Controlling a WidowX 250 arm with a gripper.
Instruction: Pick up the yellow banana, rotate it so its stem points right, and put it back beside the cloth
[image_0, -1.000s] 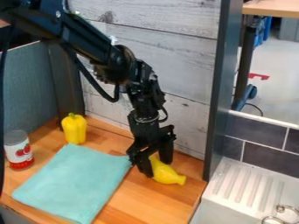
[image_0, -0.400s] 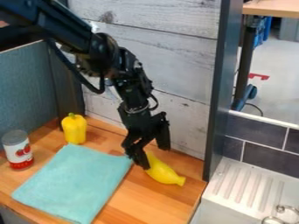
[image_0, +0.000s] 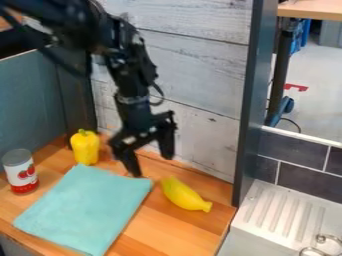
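Noted yellow squash (image_0: 184, 195) aslant on counter (image_0: 160, 225), narrow tip toward lower right. Logged gripper (image_0: 152, 166) up-left, spread wide; found cloth (image_0: 83, 207) between squash and can (image_0: 21, 171), pepper (image_0: 85, 148) farther left, wall (image_0: 194, 120) behind.

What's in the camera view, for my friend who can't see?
A black robot pincer hangs open and empty over a wooden counter, between a yellow pepper and a long yellow toy. A turquoise cloth lies nearby, beside a can with red fruit on its label.

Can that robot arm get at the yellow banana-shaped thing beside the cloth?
Probably yes: its gripper hangs open close to the yellow banana-shaped thing, and nothing seems to stand between them.
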